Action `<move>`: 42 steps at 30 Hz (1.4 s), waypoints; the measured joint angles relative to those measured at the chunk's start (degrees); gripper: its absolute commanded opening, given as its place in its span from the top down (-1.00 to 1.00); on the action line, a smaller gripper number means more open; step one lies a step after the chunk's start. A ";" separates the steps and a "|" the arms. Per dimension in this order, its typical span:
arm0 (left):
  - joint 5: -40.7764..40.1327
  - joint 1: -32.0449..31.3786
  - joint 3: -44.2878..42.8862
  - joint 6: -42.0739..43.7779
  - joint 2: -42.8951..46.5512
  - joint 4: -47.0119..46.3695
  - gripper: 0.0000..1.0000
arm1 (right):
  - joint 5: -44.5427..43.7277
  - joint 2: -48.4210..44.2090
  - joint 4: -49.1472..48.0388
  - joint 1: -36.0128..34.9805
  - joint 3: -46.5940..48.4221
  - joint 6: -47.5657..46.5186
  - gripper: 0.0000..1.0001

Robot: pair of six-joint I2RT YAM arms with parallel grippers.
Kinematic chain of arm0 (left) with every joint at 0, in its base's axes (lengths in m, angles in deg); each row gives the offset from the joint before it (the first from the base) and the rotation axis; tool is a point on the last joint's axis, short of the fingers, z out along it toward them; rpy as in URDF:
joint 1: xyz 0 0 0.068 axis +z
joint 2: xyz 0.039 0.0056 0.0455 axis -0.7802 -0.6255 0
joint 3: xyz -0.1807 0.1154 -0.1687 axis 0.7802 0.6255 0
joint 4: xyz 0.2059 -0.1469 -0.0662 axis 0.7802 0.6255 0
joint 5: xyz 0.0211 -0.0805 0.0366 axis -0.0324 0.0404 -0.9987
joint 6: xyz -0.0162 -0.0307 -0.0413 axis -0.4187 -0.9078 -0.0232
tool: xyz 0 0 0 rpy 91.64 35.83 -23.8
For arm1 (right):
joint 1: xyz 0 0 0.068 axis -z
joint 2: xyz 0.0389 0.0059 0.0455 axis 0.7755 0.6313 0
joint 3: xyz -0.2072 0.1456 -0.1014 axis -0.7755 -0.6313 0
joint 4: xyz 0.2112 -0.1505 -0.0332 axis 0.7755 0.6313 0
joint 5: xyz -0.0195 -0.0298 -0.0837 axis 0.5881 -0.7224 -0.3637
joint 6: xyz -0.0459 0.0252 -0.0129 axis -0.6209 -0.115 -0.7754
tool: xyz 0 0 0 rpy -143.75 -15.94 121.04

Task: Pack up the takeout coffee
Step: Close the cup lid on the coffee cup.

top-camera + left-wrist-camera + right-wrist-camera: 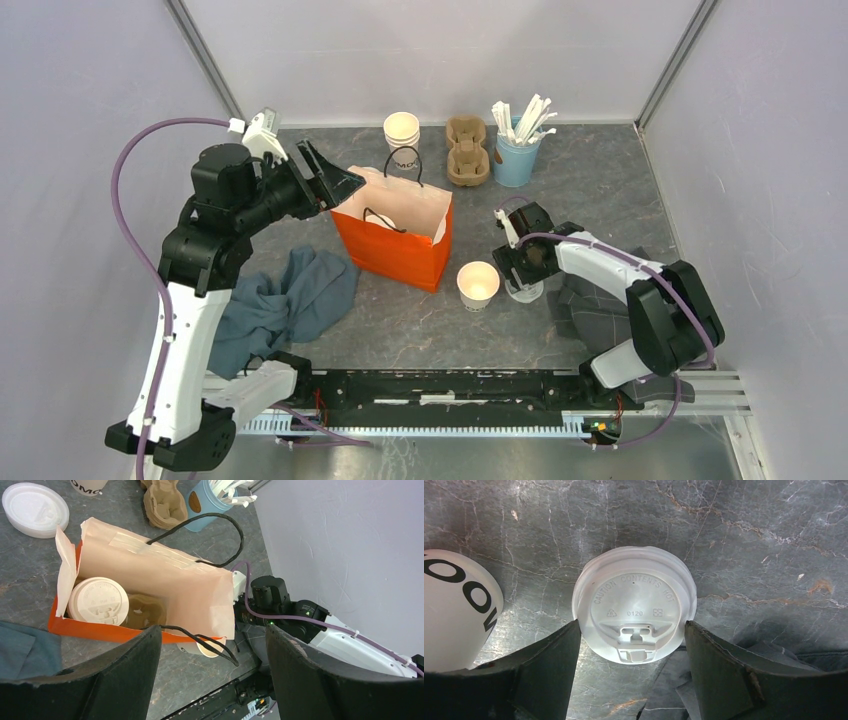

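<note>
Right of the orange paper bag point(395, 250) | your right gripper point(631, 625) is straddling a round white plastic sip lid point(634, 605), fingers wide, squeezing or not unclear | your left gripper point(212, 630) is hovering wide, empty | one lidded cream paper cup point(98, 601) is sitting in the bag, an uncapped cream paper cup point(478, 283) standing outside | capping step, judged; next is calling for a square close on the lid rim.

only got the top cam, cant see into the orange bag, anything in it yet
observer: Yes, the left wrist view shows one lidded cup standing in a cardboard carrier inside the orange bag, with the slot beside it empty.
operator: and whats under the right tool, the arm blocks it
observer: The right wrist view shows a white sip lid between its fingers, one at each side of the rim. Whether they squeeze it, I cannot tell, but no cup sits beneath.
</note>
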 measured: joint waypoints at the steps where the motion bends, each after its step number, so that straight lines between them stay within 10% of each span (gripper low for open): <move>1: 0.00 0.00 0.00 0.00 -0.04 0.00 -0.64 | -0.02 0.11 -0.13 0.00 0.00 -0.09 -0.58; 28: 2.73 0.00 1.88 0.00 -0.74 -1.11 -0.64 | 9.73 -16.11 11.65 -0.46 9.18 -2.69 -0.43; 42: 4.22 0.00 3.37 0.00 0.13 -1.92 -0.64 | 11.23 -7.28 16.41 -17.53 21.18 -0.72 -0.47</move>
